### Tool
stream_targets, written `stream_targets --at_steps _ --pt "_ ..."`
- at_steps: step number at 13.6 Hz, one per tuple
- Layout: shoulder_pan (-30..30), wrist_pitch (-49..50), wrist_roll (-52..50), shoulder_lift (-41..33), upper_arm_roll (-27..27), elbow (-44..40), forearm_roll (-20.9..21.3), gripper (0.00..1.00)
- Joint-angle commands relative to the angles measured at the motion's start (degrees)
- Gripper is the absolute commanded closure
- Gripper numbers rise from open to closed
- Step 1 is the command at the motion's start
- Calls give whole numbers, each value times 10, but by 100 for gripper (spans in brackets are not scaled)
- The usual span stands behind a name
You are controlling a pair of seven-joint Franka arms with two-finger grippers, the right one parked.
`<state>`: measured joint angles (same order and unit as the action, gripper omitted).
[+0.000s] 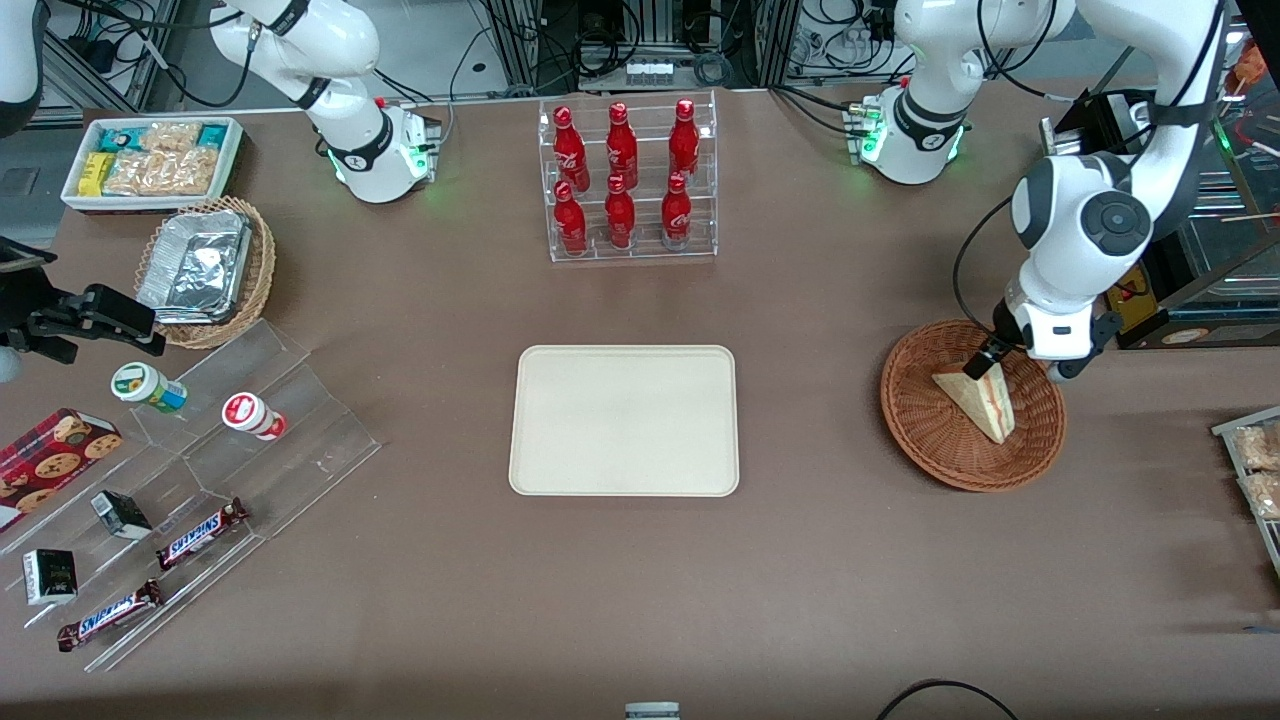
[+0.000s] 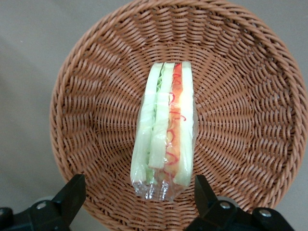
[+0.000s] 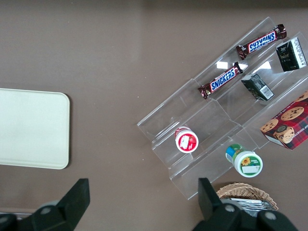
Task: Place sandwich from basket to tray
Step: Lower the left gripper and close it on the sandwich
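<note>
The sandwich (image 1: 980,402) is a wrapped pale wedge lying in the round reddish-brown basket (image 1: 925,425) toward the working arm's end of the table. In the left wrist view its cut edge (image 2: 166,130) shows green and red-orange layers against the basket weave (image 2: 236,96). My left gripper (image 1: 993,358) hangs just above the basket, over the sandwich's end that is farther from the front camera. It is open (image 2: 138,186), one finger on each side of the sandwich's wrapped end, with a gap on both sides. The cream tray (image 1: 624,420) lies flat at mid-table with nothing on it.
A clear rack of red bottles (image 1: 628,180) stands farther from the front camera than the tray. Toward the parked arm's end are a tan basket of foil containers (image 1: 205,265), a white snack bin (image 1: 150,160) and an acrylic stand of snacks (image 1: 200,470). Packets (image 1: 1255,470) lie in a bin beside the basket.
</note>
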<state>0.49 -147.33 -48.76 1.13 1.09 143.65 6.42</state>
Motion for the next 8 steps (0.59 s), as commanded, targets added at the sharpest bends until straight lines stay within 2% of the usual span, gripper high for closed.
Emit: stream_targets --at_steps 1,5,8 --pt "7 -36 -25 15 5 9 12 0" --pt "7 -60 -27 32 4 8 14 1" --pt "15 -60 -27 39 4 6 42 8"
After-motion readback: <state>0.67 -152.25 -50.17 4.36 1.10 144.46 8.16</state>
